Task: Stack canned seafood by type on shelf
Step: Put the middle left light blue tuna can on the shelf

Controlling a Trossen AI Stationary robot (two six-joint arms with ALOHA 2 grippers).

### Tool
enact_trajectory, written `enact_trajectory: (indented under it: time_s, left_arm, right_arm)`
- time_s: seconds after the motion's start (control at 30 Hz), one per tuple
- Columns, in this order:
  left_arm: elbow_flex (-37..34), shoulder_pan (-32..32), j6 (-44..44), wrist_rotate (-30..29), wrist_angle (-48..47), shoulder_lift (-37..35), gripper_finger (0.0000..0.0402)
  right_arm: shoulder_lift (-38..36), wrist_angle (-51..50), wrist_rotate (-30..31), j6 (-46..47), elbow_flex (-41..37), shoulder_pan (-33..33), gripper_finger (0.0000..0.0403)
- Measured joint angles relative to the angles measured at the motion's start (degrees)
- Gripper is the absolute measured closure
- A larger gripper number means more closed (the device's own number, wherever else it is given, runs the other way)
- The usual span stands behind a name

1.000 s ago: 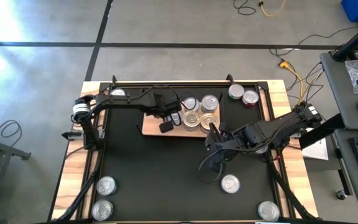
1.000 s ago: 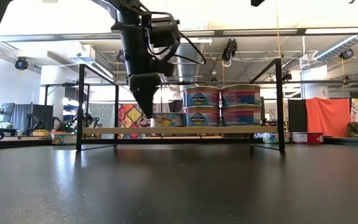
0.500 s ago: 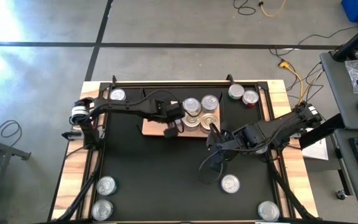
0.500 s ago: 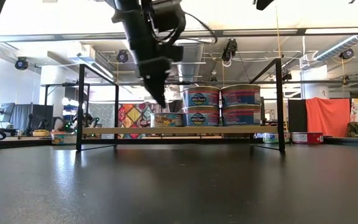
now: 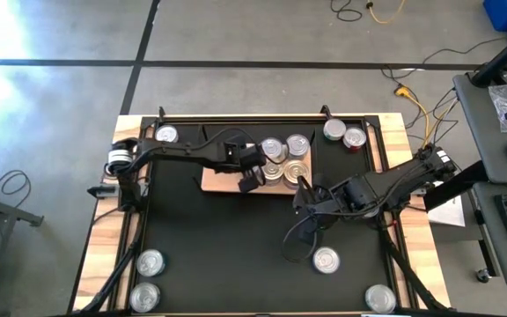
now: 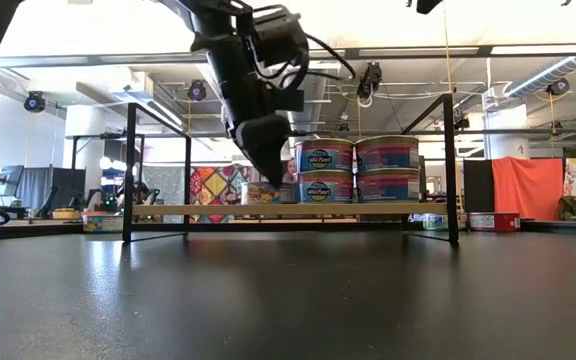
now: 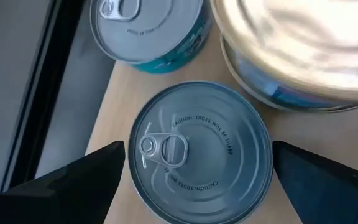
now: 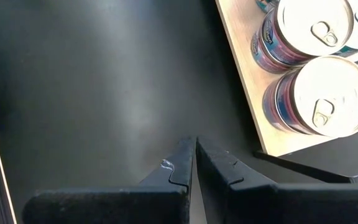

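The shelf (image 5: 219, 181), a light-wood board, lies at the far middle of the black mat. On it, two stacks of canned seafood (image 6: 323, 170) (image 6: 388, 170) stand two high. To their left a single silver-topped can (image 7: 201, 152) rests on the board, with a teal-sided can (image 7: 145, 28) behind it. My left gripper (image 7: 197, 152) hangs open above the single can, with one finger (image 7: 79, 183) on each side of it and apart from it. My right gripper (image 8: 195, 155) is shut with nothing in it, above the mat near the shelf's near right corner.
Loose cans lie on the table: one far left (image 5: 167, 134), two far right (image 5: 334, 129) (image 5: 355, 138), two near left (image 5: 150, 261) (image 5: 145, 295), two near right (image 5: 326, 259) (image 5: 380, 298). The bare mat (image 5: 227, 238) spreads in front of the shelf. The shelf's black frame posts (image 6: 450, 165) rise at its ends.
My left gripper has gone along the shelf toward the table's right, up to the single can beside the stacks. It has tipped somewhat on the way and stayed open. The cans have kept their places.
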Motion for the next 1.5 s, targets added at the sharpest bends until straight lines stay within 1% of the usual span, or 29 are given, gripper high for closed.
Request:
enact_trajectory:
  time_s: [0.17,0.4,0.57,0.87,0.97,1.1,1.23,1.37,1.43,1.5]
  left_arm:
    - [-0.3,0.8,0.6,-1.8,-0.1,0.0,0.0016]
    - [-0.3,3.3,0.7,-2.1,0.0,-0.2,0.0016]
    - [-0.3,4.2,3.5,-4.5,1.5,-0.5,0.0016]
    - [-0.4,5.3,5.5,-4.5,4.5,-0.5,0.0016]
    - [-0.4,5.3,6.9,-4.5,5.7,-2.3,0.0016]
    - [-0.4,6.2,8.5,-4.4,7.2,-6.5,0.0016]
    - [-0.4,9.1,7.6,-1.5,7.3,-9.1,0.0017]
    - [-0.4,11.9,2.5,-1.0,5.7,-8.1,0.0039]
    - [-0.5,12.4,0.5,-0.4,4.4,-7.1,0.0062]
    - [-0.5,12.3,-0.7,0.4,2.5,-6.1,0.0094]
  right_arm:
    - [0.0,-0.1,0.0,0.0,0.0,0.0,0.039]
    - [0.0,-0.1,0.0,0.0,0.0,0.0,0.039]
    - [0.0,-0.1,0.0,0.0,0.0,0.0,0.039]
    - [0.0,0.0,0.0,0.0,0.0,0.0,0.039]
    - [0.0,0.0,0.0,0.0,0.0,0.0,0.039]
    - [0.0,0.1,-1.2,1.6,0.0,0.0,0.039]
    - [0.0,0.3,-1.6,3.5,0.0,0.0,0.039]
    - [0.0,1.8,-1.6,2.5,0.0,-1.1,0.039]
    - [0.0,4.2,-1.6,1.0,0.0,-2.4,0.039]
    - [0.0,7.3,-1.5,-1.0,0.0,-3.9,0.039]
